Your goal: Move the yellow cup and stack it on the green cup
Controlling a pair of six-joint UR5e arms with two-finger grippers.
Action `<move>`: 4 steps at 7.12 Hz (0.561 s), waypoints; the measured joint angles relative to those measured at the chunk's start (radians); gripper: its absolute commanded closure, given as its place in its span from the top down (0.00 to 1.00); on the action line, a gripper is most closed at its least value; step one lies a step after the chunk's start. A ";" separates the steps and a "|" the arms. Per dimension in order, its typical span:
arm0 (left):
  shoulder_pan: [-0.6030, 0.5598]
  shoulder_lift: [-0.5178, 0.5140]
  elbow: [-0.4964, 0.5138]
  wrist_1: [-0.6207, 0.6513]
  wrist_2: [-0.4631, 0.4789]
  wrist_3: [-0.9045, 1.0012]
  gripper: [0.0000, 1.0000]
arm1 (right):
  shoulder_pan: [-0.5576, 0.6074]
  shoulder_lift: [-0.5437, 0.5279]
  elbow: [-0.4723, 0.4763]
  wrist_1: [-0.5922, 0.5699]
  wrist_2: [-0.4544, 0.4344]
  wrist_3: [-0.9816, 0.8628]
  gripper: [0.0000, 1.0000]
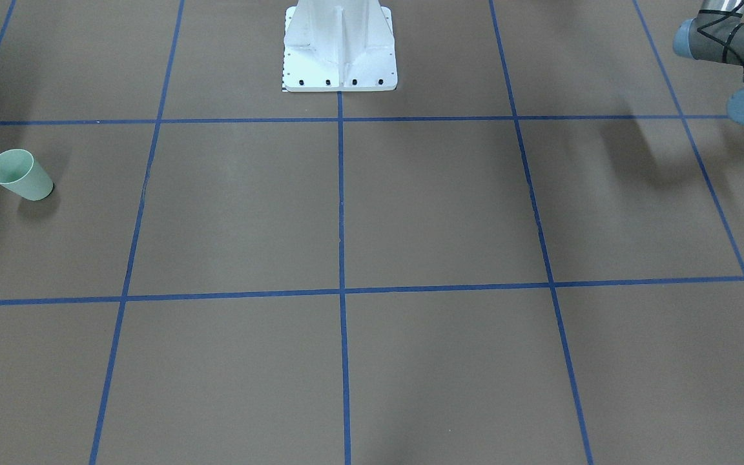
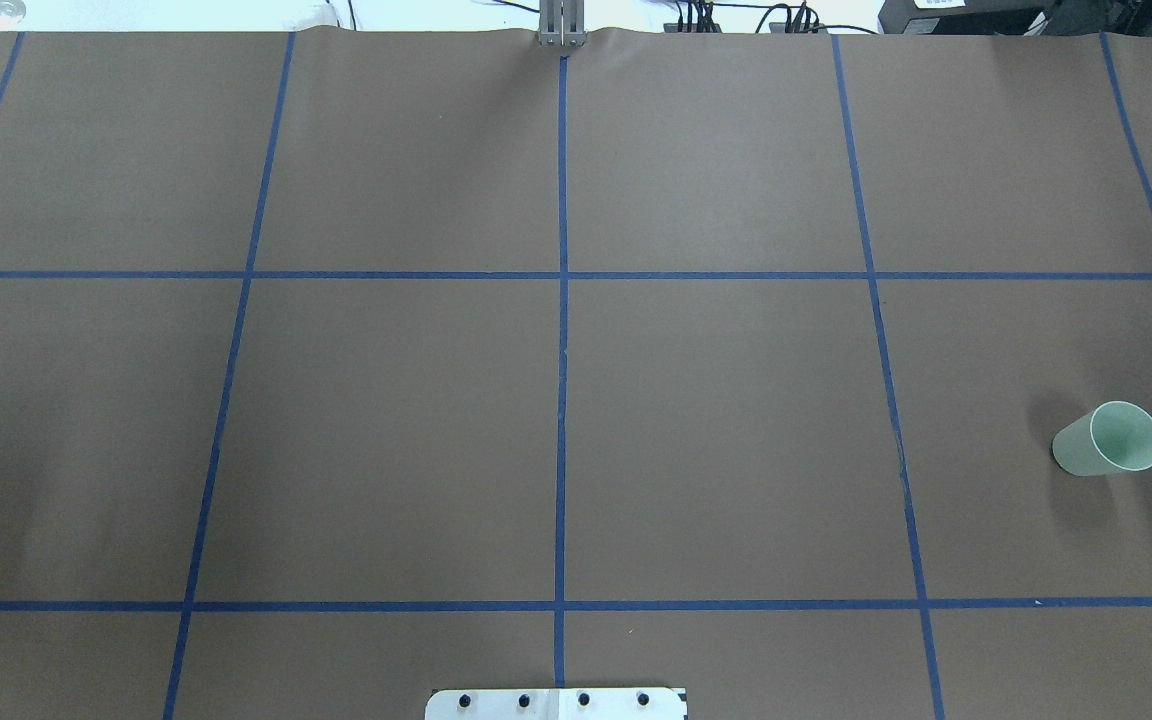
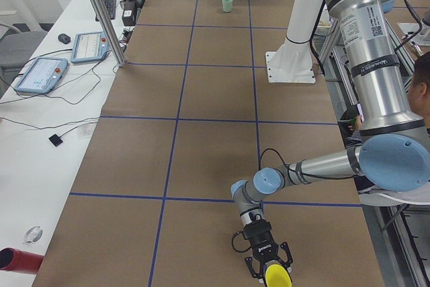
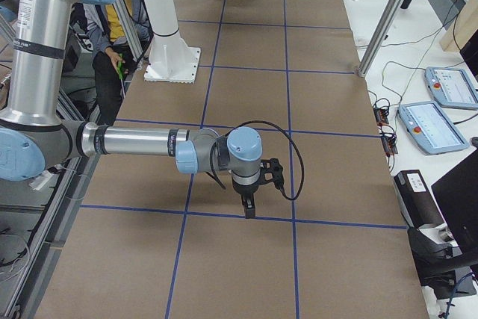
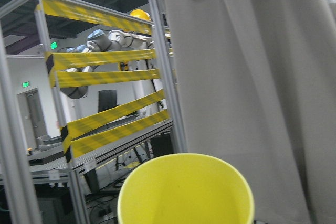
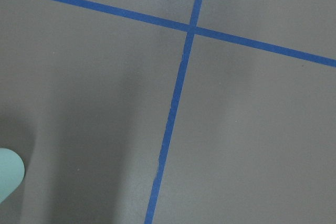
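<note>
Overhead exterior: green cup (image 2: 1108, 440) upright and empty, far on the robot's right of the table (image 2: 716, 420).
On exterior left I see the yellow cup (image 3: 277, 276) at the left claw (image 3: 271, 271), by the table's left end, well apart from the green cup; left wrist shows it empty. The left claw stands partly open; I cannot tell how wide the right claw (image 4: 249, 213) stands. The label (image 3: 373, 30) on the left arm (image 3: 386, 99) is too small to read.
</note>
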 measured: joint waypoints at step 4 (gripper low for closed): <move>-0.034 0.027 0.133 -0.461 0.366 0.121 0.24 | 0.001 -0.008 -0.006 0.035 0.000 0.002 1.00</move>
